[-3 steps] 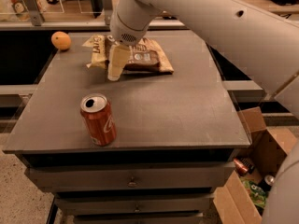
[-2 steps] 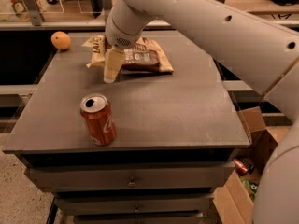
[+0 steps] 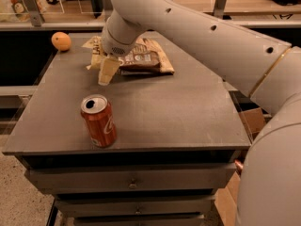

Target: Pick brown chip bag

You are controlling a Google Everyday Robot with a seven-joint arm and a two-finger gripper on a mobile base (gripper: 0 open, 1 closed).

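Note:
The brown chip bag lies flat at the back middle of the dark table. It has a dark brown middle with white lettering and pale cream ends. My gripper hangs from the big white arm over the bag's left end, with its pale fingers pointing down close to the tabletop. The fingers stand wide apart and hold nothing. The arm's wrist hides part of the bag's left side.
A red soda can stands upright near the table's front left. An orange sits at the back left corner. Drawers are under the tabletop. Cardboard boxes stand on the floor to the right.
The gripper has shifted a little to the left along the bag's left end and stays low. The bag, can and orange have not moved.

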